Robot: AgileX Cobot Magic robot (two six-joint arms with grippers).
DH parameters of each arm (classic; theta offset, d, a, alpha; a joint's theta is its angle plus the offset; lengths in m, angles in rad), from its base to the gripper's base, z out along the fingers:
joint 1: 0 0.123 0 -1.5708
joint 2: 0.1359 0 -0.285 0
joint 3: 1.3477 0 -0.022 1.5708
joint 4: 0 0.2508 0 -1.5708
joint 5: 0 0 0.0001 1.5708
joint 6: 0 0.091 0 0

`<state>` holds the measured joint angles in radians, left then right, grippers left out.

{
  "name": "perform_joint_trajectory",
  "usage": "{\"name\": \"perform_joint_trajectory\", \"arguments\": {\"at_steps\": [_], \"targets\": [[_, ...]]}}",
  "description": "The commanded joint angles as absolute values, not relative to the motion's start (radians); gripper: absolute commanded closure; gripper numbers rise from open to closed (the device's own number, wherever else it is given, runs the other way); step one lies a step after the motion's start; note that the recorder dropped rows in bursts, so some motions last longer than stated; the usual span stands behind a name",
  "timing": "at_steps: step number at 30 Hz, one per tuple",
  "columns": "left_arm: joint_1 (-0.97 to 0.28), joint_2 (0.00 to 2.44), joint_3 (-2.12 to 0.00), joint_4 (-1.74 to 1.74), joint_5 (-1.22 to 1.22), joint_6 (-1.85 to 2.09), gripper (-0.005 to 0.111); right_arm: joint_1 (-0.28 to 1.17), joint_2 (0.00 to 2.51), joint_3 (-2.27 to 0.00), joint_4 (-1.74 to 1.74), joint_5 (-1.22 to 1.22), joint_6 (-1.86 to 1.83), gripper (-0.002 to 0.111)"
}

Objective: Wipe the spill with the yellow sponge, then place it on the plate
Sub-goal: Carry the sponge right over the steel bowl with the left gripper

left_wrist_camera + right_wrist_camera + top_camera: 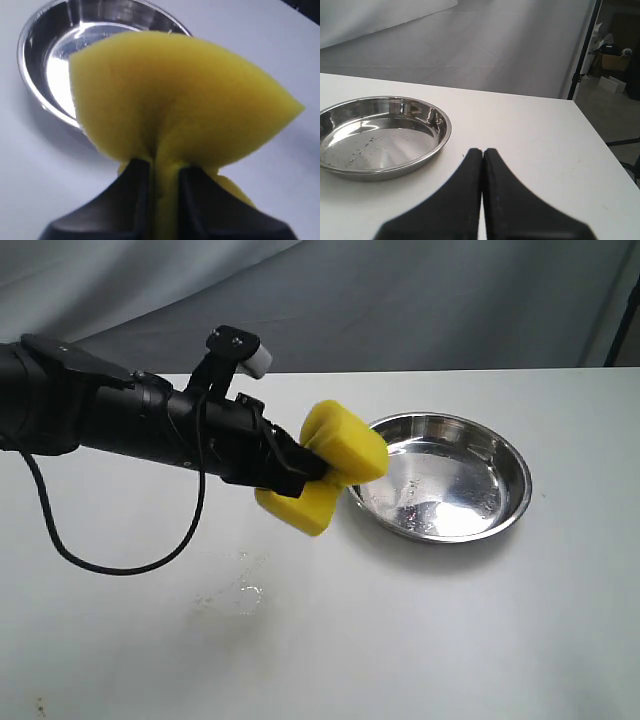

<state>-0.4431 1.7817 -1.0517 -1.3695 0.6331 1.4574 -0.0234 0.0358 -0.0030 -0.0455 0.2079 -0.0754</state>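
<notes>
My left gripper [305, 475] is shut on the yellow sponge [335, 455], pinching its middle so both ends bulge out. It holds the sponge in the air just left of the plate [515, 465], with the upper lobe over the plate's near rim. In the left wrist view the sponge [180, 100] fills the frame, squeezed at my left gripper [165, 170], and the plate [35, 75] lies beyond it. Where the spill was, only a faint wet smear [235, 590] shows on the table. My right gripper [483, 152] is shut on nothing, over the table beside the plate [442, 132].
The white table [480, 640] runs to a grey cloth backdrop behind. A black cable [110, 560] hangs in a loop from the left arm over the table. The right wrist view shows the table's far edge [520, 95] and a dark stand [582, 50] beyond it.
</notes>
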Motion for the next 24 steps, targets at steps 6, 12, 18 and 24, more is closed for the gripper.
{"name": "perform_joint_trajectory", "arguments": {"at_steps": [6,12,18,24], "targets": [[-0.453,1.830,-1.102,-1.710,0.583,1.797,0.107,-0.021,0.038,0.000,-0.038,0.200,-0.073,0.108],[-0.509,2.022,-1.309,-1.706,0.583,1.815,0.107,-0.021,0.038,0.000,-0.038,0.200,-0.073,0.108],[-0.534,2.201,-1.548,-1.439,0.544,1.651,0.107,-0.021,0.038,0.000,-0.038,0.200,-0.073,0.108],[-0.534,2.326,-1.629,-1.298,0.544,1.547,0.106,-0.021,0.038,0.000,-0.038,0.200,-0.073,0.108]]}}
